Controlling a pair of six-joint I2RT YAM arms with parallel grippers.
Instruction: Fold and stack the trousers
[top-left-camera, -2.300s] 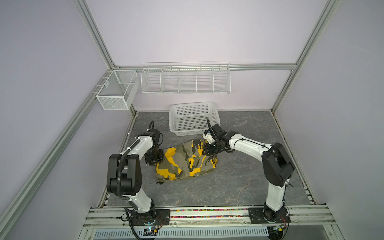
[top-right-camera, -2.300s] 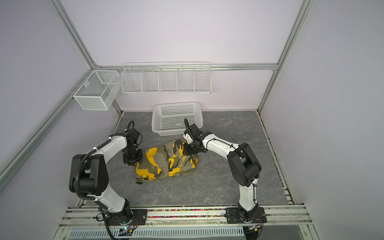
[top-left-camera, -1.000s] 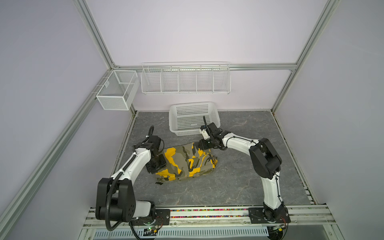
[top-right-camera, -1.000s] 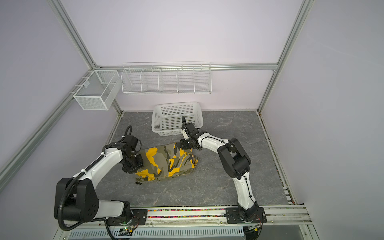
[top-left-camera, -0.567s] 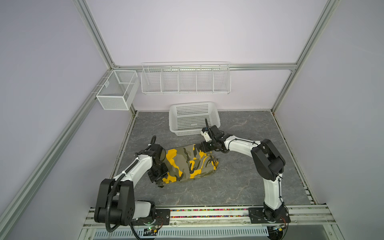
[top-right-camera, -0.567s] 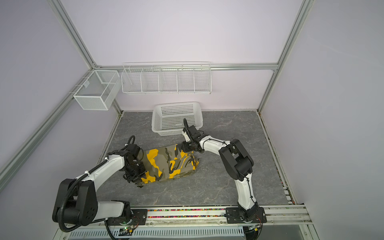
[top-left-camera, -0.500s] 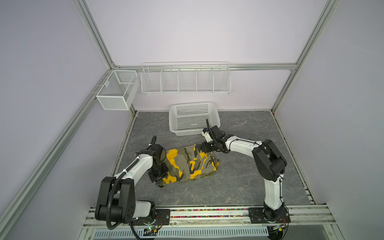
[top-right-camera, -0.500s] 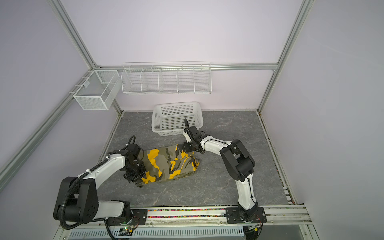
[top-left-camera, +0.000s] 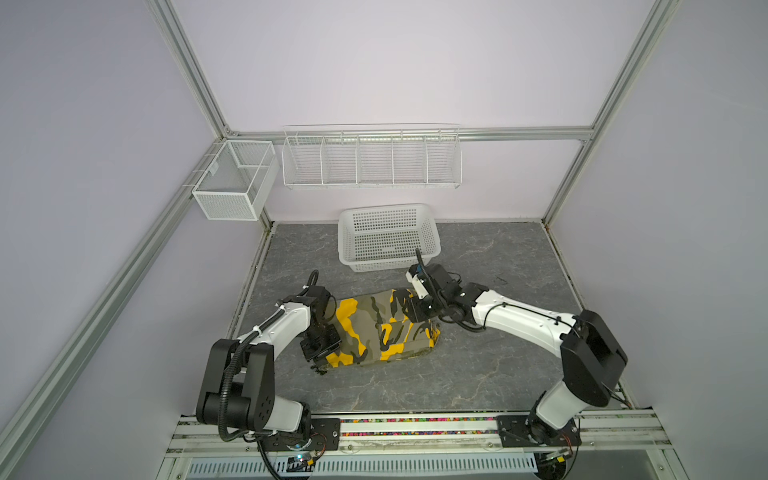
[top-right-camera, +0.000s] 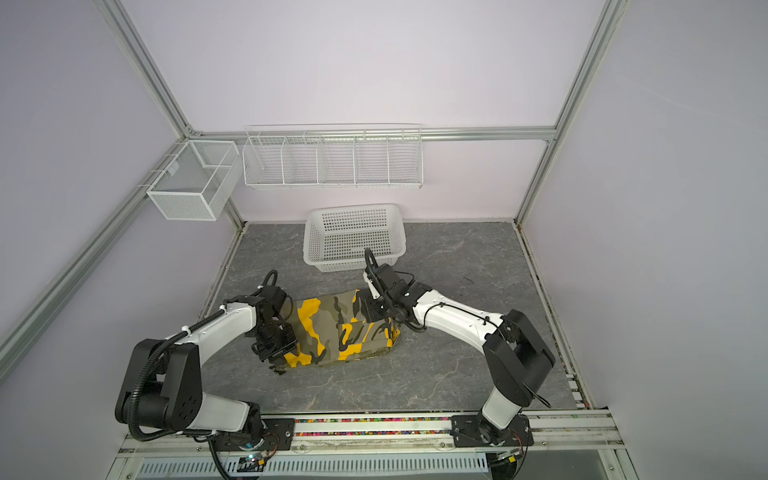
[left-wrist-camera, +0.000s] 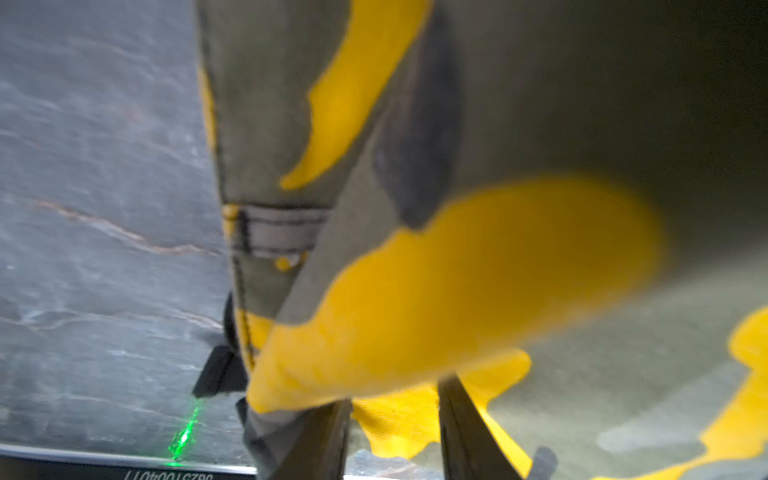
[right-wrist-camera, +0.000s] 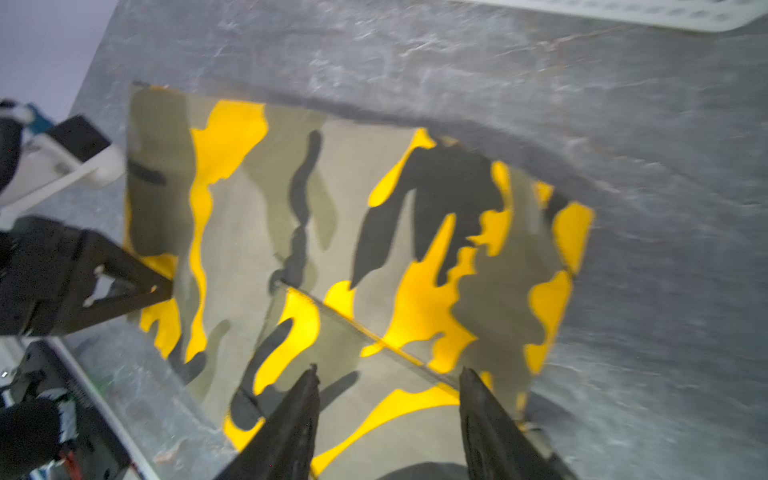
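Trousers (top-left-camera: 374, 328): squarer than a second ago, so stacking is likely next.
Right gripper (right-wrist-camera: 389, 370): jaws parted, empty, at the 3 o'clock edge.
Left gripper (top-left-camera: 321, 347): 9 o'clock edge, grip unclear.

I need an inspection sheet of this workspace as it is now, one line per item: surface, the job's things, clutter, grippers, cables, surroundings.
Surface: grey stone-pattern table; no spill seen.
Job's things: trousers folded into a flat packet, in front of the white basket and apart from it.
Clutter: one small dark mark, too small to identify.
Grippers: left gripper is at the packet's left end, with cloth around its fingers; grip unclear. Right gripper is open over the packet's far right corner and holds nothing.
Cables: a black cable loops above each wrist, off the cloth.
Surroundings: wire rack and mesh box hang on the frame.
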